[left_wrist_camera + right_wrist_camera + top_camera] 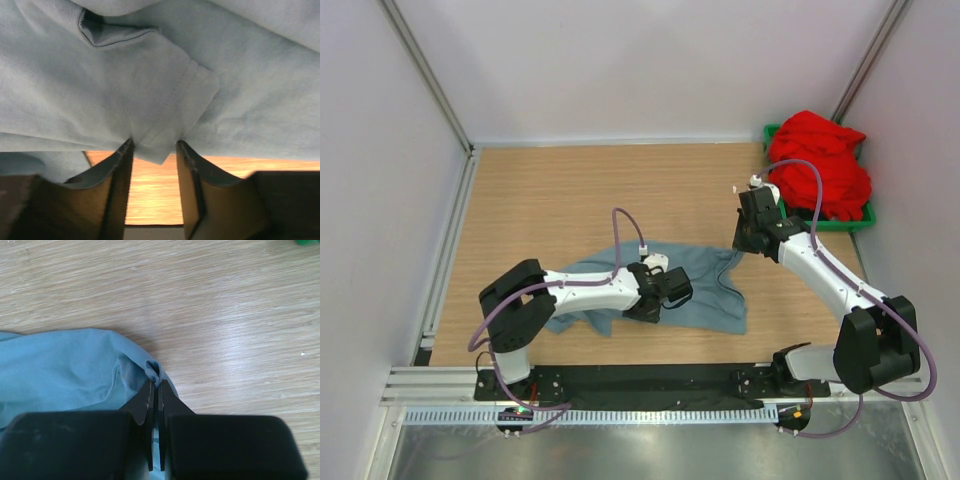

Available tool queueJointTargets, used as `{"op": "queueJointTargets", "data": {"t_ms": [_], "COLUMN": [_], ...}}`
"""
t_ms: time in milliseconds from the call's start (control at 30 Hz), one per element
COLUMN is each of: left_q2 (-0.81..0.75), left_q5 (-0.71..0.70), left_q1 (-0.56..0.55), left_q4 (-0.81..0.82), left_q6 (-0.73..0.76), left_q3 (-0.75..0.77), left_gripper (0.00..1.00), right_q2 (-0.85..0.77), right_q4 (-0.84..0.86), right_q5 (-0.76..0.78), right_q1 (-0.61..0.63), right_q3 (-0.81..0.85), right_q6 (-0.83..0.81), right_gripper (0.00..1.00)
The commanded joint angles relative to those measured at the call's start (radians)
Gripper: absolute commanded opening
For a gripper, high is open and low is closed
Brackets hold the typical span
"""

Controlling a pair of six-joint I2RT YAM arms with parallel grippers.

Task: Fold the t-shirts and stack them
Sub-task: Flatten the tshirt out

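Two shirts wait on this job, and neither is folded yet. The dusty grey-blue cloth t-shirt [710, 295] lies rumpled on the pale wood-grain table [570, 190], near the front edge and between the two arms. The bright red cloth t-shirt [820, 165] sits heaped in the green plastic bin [865, 218] at the far right corner, well apart from it.

The right gripper [155, 381] is clamped tight on a small fold at the blue shirt's far right edge, well above the tabletop. The left gripper [155, 145] sits over the middle of the same shirt with its claw apart. A hemmed flap, perhaps a sleeve end, dips between the tips, but nothing looks pinched.

I judge the step in hand to be spreading the blue shirt flat before any fold. Next, the left claw needs to close on that hem or on a better corner. Both arms should then draw apart to pull out the wrinkles. Pulling with only one side held would likely just drag the heap.
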Motion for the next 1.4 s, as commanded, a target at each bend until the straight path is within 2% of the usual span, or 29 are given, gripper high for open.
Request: {"op": "queueJointTargets", "data": {"t_ms": [0,200,267,300,433,600,700,833,1033,1067,1167,1300,1367], "left_q2": [0.018,0.036,0.032,0.024,-0.051,-0.237,-0.349,-0.486,-0.597,-0.619,-0.663,-0.764,-0.791], "left_q5": [-0.064,-0.076,-0.082,-0.094,-0.172,-0.255,-0.307,-0.355,-0.383,-0.375,-0.303,-0.205,-0.160], "left_q1": [-0.004,-0.004,-0.004,-0.004,-0.006,-0.006,-0.006,-0.006,-0.006,-0.004,-0.006,-0.004,-0.006], "left_q4": [-0.036,-0.045,-0.059,-0.070,-0.235,-0.378,-0.520,-0.608,-0.636,-0.631,-0.569,-0.423,-0.378], "left_q6": [-0.025,-0.016,-0.014,-0.013,-0.011,0.027,0.075,0.173,0.372,0.395,0.496,0.619,0.686], "left_q3": [0.029,0.036,0.042,0.054,0.124,0.230,0.341,0.477,0.716,0.791,0.885,0.911,0.910], "left_gripper": [0.39,0.22,0.02,0.00,0.00,0.00,0.00,0.00,0.00,0.00,0.00,0.00,0.00], "right_q2": [-0.007,-0.004,-0.004,-0.006,-0.024,-0.099,-0.185,-0.332,-0.523,-0.550,-0.657,-0.857,-0.941], "right_q4": [0.021,0.018,0.015,0.012,-0.028,-0.094,-0.145,-0.187,-0.220,-0.224,-0.215,-0.094,-0.050], "right_q5": [0.000,0.001,0.000,-0.002,0.000,-0.028,-0.080,-0.186,-0.316,-0.321,-0.339,-0.321,-0.224], "right_q1": [-0.004,-0.004,-0.005,-0.004,-0.004,-0.004,-0.002,-0.004,-0.004,-0.004,-0.004,-0.004,-0.004], "right_q3": [0.001,0.002,0.002,0.007,0.032,0.096,0.159,0.260,0.444,0.461,0.525,0.509,0.503], "right_q6": [-0.004,-0.007,-0.007,-0.007,-0.010,-0.001,0.008,0.014,-0.029,-0.036,-0.065,-0.079,-0.093], "right_gripper": [0.01,0.01,0.01,0.01,0.01,0.01,0.01,0.01,0.01,0.01,0.01,0.02,0.01]}}
